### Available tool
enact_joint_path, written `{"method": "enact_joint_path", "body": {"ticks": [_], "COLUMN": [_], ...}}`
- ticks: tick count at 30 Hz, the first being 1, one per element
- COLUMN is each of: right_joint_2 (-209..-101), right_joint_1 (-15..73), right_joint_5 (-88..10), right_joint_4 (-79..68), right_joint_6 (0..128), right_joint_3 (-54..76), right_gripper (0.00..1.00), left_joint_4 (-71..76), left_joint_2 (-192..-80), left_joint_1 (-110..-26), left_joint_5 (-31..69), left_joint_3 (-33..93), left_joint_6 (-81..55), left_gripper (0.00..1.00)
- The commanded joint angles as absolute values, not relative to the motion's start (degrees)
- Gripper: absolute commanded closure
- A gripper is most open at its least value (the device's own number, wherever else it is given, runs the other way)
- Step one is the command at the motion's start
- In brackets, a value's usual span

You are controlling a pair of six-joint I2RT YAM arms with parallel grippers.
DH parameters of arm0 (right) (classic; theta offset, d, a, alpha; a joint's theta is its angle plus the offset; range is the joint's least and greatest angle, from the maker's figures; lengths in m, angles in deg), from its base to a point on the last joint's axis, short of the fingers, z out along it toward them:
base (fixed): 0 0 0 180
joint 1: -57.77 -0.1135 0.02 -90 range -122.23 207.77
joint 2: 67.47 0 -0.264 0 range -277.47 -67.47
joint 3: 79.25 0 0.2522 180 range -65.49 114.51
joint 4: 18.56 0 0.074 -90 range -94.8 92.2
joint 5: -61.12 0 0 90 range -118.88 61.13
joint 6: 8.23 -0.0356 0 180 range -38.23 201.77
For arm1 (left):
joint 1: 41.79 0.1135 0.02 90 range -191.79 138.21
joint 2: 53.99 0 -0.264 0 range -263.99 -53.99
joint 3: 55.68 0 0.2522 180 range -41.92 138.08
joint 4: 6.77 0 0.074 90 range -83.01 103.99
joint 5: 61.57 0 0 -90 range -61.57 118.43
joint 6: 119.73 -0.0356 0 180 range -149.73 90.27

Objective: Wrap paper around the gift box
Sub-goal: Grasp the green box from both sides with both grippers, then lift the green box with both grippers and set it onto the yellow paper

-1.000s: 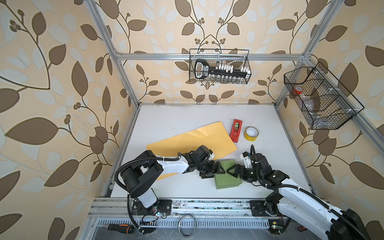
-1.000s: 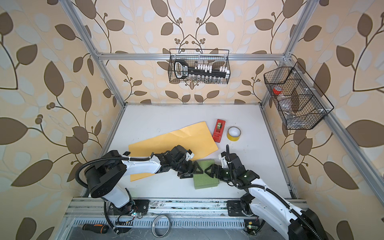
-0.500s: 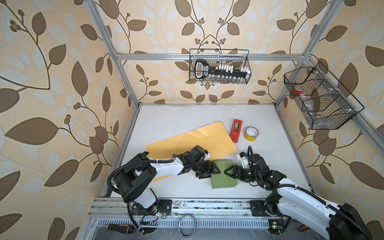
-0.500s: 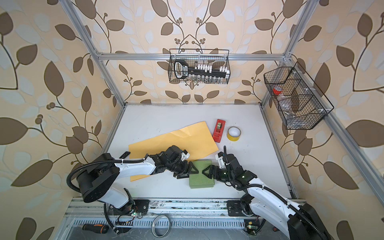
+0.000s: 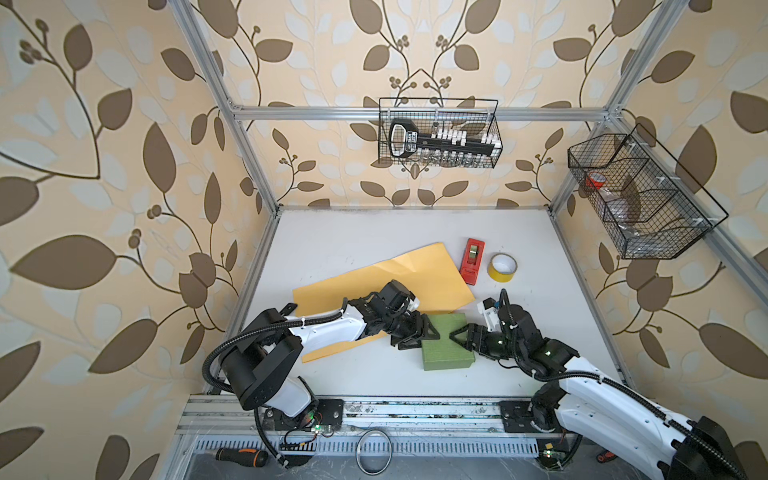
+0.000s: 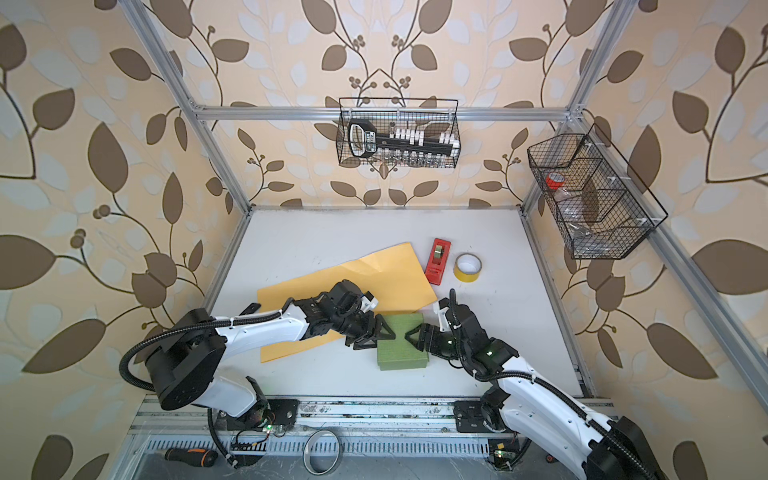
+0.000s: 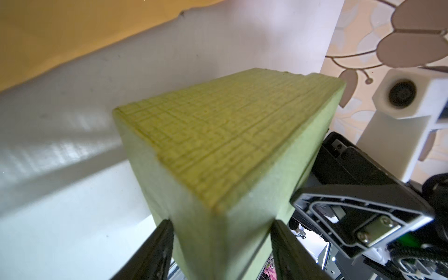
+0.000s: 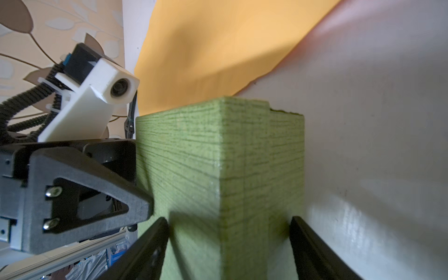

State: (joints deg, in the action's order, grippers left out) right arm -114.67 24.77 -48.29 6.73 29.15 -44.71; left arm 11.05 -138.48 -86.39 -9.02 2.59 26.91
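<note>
The green gift box (image 5: pixel 451 351) (image 6: pixel 401 351) is held just above the white table, just in front of the yellow-tan paper (image 5: pixel 415 274) (image 6: pixel 374 274), which lies flat. My left gripper (image 5: pixel 419 336) (image 6: pixel 374 337) is at the box's far left corner. In the left wrist view its jaws (image 7: pixel 220 225) press on the two smooth side walls of the box (image 7: pixel 230 145). My right gripper (image 5: pixel 465 340) (image 6: pixel 417 338) is at the far right corner. Its jaws (image 8: pixel 229 223) stand against the textured box (image 8: pixel 194 157) on both sides. The paper (image 8: pixel 218 48) shows behind.
A red tape dispenser (image 5: pixel 472 261) and a yellow tape roll (image 5: pixel 502 267) sit right of the paper. Wire baskets hang on the back wall (image 5: pixel 438 133) and the right wall (image 5: pixel 636 195). A screwdriver (image 5: pixel 241 457) and a metal ring (image 5: pixel 374 451) lie below the front rail.
Both grippers still hold the box's far corners. The box has slid a little to the left and turned slightly. The paper has not moved.
</note>
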Motion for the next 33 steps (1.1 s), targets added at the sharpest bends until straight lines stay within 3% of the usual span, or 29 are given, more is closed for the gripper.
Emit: {"method": "enact_joint_path", "body": {"ticks": [1,10,25,33], "right_joint_2": [-115.8,-129.5,-166.7,-175.2], "right_joint_1": [22.6,21.4,17.2,16.9], "right_joint_5": [-55.6,-52.1,-52.5,-52.9], "right_joint_4": [-1.5,-6.7,-16.4,-16.6], "right_joint_6": [27.5,28.6,29.2,30.6], "right_joint_3": [-39.3,-30.3,-5.9,0.2], "right_gripper": [0.23,0.24,0.24,0.21], "left_joint_4": [3.6,11.9,8.2,5.8], "left_joint_2": [-134.0,-132.8,-136.2,-135.9], "left_joint_1": [-85.9,-75.3,-55.4,-50.3], "left_joint_5": [-16.2,-20.0,-22.4,-20.9], "left_joint_3": [8.9,12.1,5.8,-0.3], "left_joint_6": [23.9,17.6,16.5,18.3], "left_gripper": [0.36,0.36,0.38,0.36]}}
